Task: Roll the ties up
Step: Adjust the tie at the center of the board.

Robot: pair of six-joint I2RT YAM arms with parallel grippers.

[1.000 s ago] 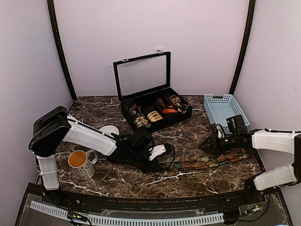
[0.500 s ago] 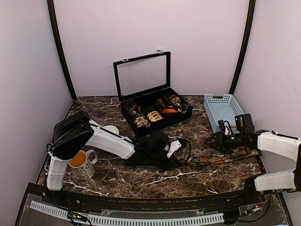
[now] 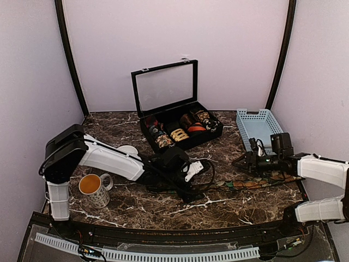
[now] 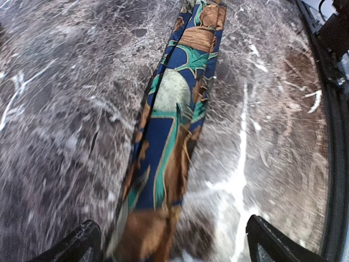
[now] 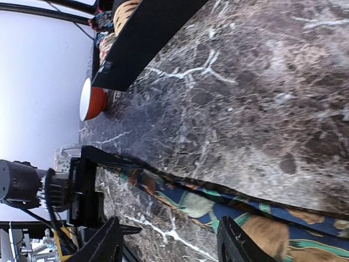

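One tie (image 3: 256,184); one blue basket (image 3: 262,126); one mug (image 3: 94,189); one white bowl (image 3: 128,149); one black case (image 3: 188,143) holding perhaps six rolled coils (image 3: 179,135).

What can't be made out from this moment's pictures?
- Tie: left wrist view, blurred; the bottom edge cuts off its end at the left gripper.
- Its other end: right wrist view, cut off by the right edge.
- Rolls in the black case: top view, too small to count.

The tie (image 4: 169,125) is printed cloth, smooth with a faint sheen. The table (image 4: 65,109) looks like polished dark marble, veined white. The basket (image 3: 260,128) is matt blue plastic, the box lid (image 3: 165,87) a clear glossy pane, the mug (image 3: 99,197) glazed
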